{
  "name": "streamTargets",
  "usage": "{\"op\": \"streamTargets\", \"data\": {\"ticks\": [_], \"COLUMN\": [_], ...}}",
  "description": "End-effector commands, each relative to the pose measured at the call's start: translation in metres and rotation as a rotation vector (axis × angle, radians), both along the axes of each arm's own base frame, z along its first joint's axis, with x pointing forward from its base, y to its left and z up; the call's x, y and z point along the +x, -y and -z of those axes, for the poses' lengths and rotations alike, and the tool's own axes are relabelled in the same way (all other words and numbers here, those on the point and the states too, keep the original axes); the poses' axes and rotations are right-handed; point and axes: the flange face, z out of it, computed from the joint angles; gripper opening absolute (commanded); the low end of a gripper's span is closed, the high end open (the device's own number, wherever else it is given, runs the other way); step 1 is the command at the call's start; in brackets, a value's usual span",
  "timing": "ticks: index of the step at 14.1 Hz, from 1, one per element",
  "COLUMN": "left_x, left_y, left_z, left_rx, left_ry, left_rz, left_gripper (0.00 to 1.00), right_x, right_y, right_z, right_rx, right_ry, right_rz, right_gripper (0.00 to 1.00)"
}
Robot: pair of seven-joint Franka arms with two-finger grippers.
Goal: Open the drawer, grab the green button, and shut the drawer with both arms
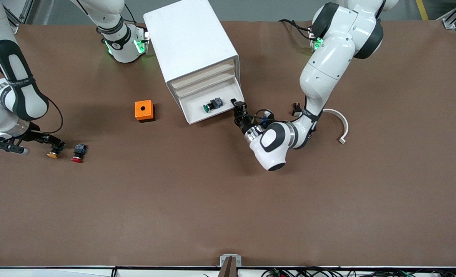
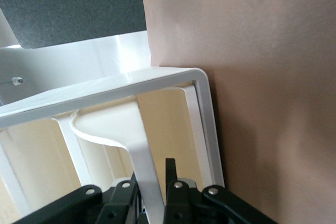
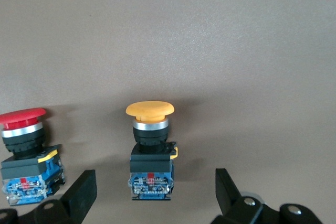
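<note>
The white cabinet [image 1: 191,42] stands at the table's middle, and its drawer [image 1: 192,109] is pulled out. The green-capped button [image 1: 208,107] lies on its side inside the drawer. My left gripper [image 1: 238,106] is at the drawer's front corner toward the left arm's end. In the left wrist view this gripper [image 2: 152,179] is shut on a white strip of the drawer's front [image 2: 140,140]. My right gripper [image 1: 57,146] is low at the right arm's end of the table. It stands open [image 3: 155,182] around a yellow-capped button [image 3: 150,145] without touching it.
A red-capped button [image 1: 78,152] lies beside the yellow one [image 1: 52,154]. An orange box [image 1: 144,110] sits next to the cabinet toward the right arm's end. A white curved piece [image 1: 341,125] and a small black part [image 1: 297,110] lie by the left arm.
</note>
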Motion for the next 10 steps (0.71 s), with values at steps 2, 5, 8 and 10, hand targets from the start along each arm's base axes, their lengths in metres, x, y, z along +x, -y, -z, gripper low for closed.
{"op": "streamTargets", "data": {"ticks": [2, 5, 8, 10], "left_x": [0.018, 0.018, 0.019, 0.021], "left_y": [-0.01, -0.01, -0.009, -0.009], "left_z": [0.002, 0.003, 0.003, 0.002], "left_rx": [0.0, 0.002, 0.003, 0.007], "left_ry": [0.029, 0.033, 0.038, 0.044], "left_rz": [-0.066, -0.07, -0.077, -0.084], "left_gripper": [0.21, 0.22, 0.59, 0.98], "right_x": [-0.008, -0.006, 0.0, 0.007], "right_y": [-0.005, -0.013, -0.033, -0.055], "right_z": [-0.001, 0.0, -0.002, -0.005], "right_rx": [0.01, 0.014, 0.018, 0.019], "right_ry": [-0.005, -0.008, -0.011, -0.011], "right_rz": [0.001, 0.022, 0.048, 0.07], "right_gripper": [1.0, 1.0, 1.0, 1.0]}}
